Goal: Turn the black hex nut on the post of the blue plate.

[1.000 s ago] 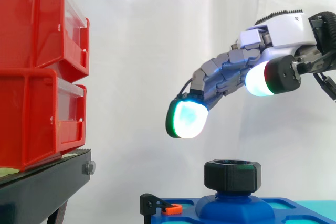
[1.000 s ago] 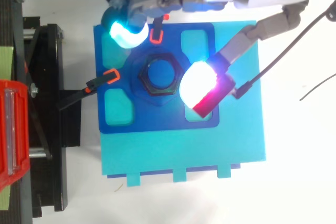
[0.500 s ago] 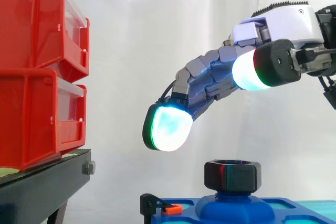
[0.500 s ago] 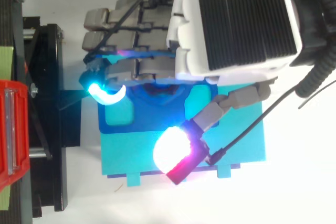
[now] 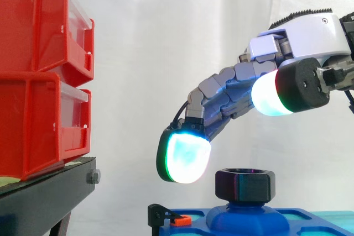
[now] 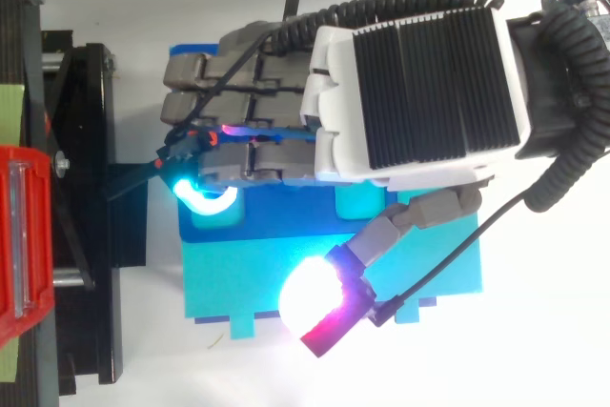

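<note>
- My hand comes in from the right, above the plate.
- My fingers bend down to the left. My thumb stays high, far apart from them, and I hold nothing.
- The nut sits on the post.
- One fingertip hangs just left of the nut, maybe not touching.

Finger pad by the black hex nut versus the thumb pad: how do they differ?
Height: the finger pad hangs level with the top of the black hex nut; the thumb pad sits well above it. Side view: finger pad left of the nut, thumb pad up and right of it. Glow: finger pad cyan with a green edge; thumb pad whiter, dark-backed. Shared: neither touches the nut.
</note>
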### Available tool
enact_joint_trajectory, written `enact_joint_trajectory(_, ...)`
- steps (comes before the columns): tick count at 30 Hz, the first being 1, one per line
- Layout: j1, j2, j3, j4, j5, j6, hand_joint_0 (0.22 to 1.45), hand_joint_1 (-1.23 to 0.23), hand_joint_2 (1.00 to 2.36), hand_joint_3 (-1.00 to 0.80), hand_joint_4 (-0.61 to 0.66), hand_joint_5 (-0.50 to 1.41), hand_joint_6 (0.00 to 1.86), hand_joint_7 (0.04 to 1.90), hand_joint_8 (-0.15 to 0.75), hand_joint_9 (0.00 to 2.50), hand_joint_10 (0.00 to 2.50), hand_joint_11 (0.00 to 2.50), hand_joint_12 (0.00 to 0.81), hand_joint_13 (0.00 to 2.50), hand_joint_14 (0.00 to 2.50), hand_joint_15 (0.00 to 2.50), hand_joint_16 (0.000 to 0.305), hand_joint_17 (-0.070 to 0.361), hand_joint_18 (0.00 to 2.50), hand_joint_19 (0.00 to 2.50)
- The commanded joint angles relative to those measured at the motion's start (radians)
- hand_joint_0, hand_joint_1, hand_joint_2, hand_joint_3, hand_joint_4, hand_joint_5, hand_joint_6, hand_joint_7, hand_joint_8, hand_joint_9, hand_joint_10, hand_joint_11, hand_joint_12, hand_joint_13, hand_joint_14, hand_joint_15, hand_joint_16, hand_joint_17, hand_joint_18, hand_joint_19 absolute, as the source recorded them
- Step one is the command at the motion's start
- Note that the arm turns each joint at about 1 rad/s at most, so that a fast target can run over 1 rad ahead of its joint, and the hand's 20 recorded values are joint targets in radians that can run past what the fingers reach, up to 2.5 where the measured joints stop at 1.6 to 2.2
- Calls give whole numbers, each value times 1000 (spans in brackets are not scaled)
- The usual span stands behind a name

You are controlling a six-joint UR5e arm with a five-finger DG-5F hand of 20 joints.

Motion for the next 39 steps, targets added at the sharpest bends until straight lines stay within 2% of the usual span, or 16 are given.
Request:
enact_joint_trajectory(1, 1, 0, 0, -7, 1, -1, 430, -196, 1000, -500, 294, -167, 503, 867, 278, 341, 0, 0, 383, 268, 0, 24, 61, 136, 310, 352)
enact_joint_trajectory(14, 1, -1, -2, -33, 1, -1, 436, -215, 1000, -500, 306, -159, 503, 907, 279, 351, 0, 0, 379, 273, 0, 26, 60, 134, 305, 352)
enact_joint_trajectory(24, -1, -1, -11, -25, 1, -1, 441, -208, 1000, -500, 307, -159, 504, 911, 279, 360, 0, 0, 377, 276, 0, 29, 59, 132, 307, 354)
enact_joint_trajectory(29, -8, -1, -26, 3, -5, 1, 442, -208, 1000, -500, 307, -159, 503, 909, 280, 361, 0, 0, 377, 277, 1, 22, 59, 132, 312, 354)
enact_joint_trajectory(33, -18, -1, -28, 3, -25, -2, 442, -207, 1000, -500, 305, -159, 503, 908, 280, 360, 0, 0, 376, 278, 0, 30, 59, 132, 307, 362)
enact_joint_trajectory(39, -33, 0, -26, -16, -26, -8, 444, -205, 1000, -500, 307, -159, 503, 910, 279, 362, 0, 0, 375, 278, 0, 26, 58, 131, 307, 353)
